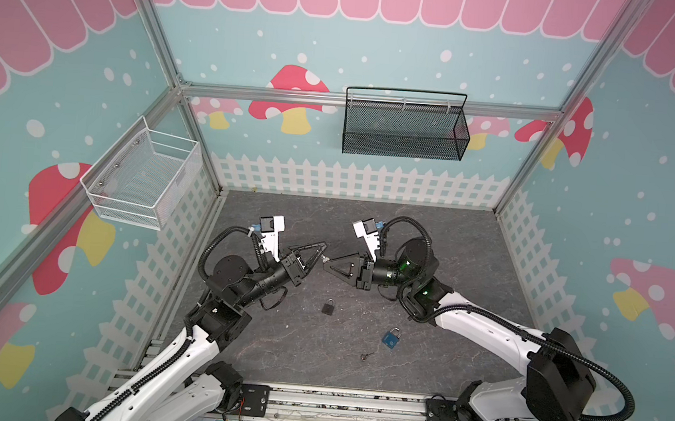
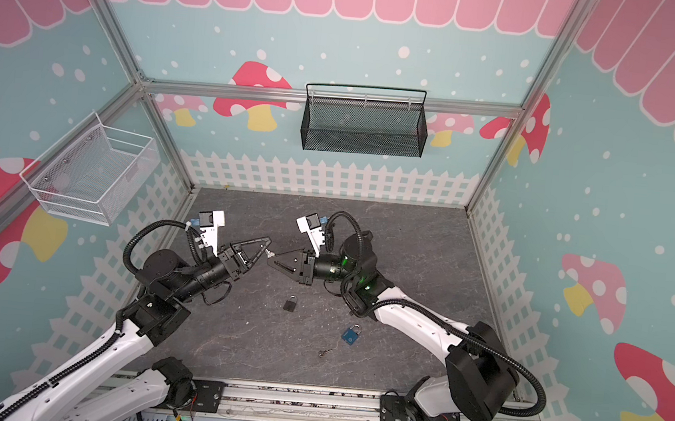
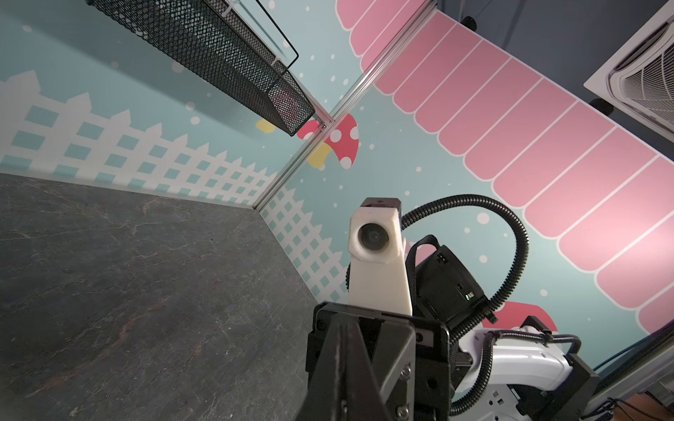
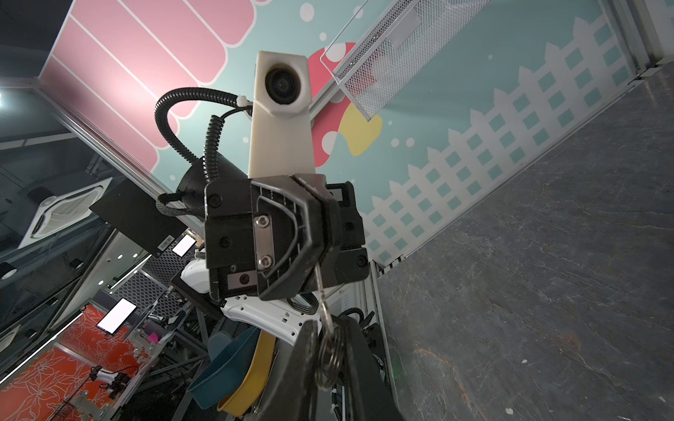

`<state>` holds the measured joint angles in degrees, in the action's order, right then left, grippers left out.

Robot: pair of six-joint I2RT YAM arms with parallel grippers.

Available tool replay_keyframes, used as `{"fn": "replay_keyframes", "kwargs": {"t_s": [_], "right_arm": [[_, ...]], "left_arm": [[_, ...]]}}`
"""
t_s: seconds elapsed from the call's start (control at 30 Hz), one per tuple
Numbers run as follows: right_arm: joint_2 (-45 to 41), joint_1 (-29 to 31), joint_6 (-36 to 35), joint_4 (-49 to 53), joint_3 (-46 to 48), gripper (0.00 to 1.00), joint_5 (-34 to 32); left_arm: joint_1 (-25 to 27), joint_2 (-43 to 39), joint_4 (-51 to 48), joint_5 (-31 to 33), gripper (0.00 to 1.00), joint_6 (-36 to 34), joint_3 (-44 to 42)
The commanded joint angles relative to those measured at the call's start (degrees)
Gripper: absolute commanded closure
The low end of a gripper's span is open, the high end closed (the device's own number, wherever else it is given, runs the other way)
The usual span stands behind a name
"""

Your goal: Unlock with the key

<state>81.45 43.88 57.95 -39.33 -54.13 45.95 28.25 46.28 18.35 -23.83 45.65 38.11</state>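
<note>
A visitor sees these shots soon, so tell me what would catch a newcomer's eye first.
The left arm and right arm meet tip to tip above the middle of the dark table, only the left jaws closed on one small key with rings. Nearer the arms' bases lie a black padlock, a blue padlock and a second key. Loud pink-and-teal mushroom walls surround everything, a black basket on the back one.

The tip of the key (image 4: 318,282) is hidden between the closed left fingers (image 4: 304,233).
</note>
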Motion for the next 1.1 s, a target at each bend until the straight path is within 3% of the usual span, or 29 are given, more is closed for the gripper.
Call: {"fn": "replay_keyframes", "kwargs": {"t_s": [0.0,0.43,0.83,0.87,0.97,1.07], "right_arm": [[0.73,-0.20,1.27,-2.26,-1.22,0.82,0.35],[0.81,-0.20,1.45,-2.50,-1.07,0.86,0.02],[0.32,-0.20,0.44,-1.10,0.41,1.00,-1.28],[0.17,-0.22,0.07,-0.15,0.47,1.00,-1.71],[-0.87,-0.28,-1.63,3.44,0.82,1.00,-3.46],[-2.62,-0.28,-5.53,10.04,0.76,1.00,-6.40]], "left_arm": [[-0.04,-0.24,2.13,-1.17,1.00,-1.00,-0.67],[-0.04,-0.39,1.95,-1.88,1.00,-1.79,-0.84],[-0.04,-0.75,-0.38,-0.97,1.00,-3.56,0.07],[-0.04,-0.71,-0.75,-0.70,0.97,-3.59,0.33],[-0.04,-0.62,-3.78,0.19,0.71,-3.76,2.05],[-0.12,-0.58,-8.56,0.83,0.59,-4.47,4.15]]}}
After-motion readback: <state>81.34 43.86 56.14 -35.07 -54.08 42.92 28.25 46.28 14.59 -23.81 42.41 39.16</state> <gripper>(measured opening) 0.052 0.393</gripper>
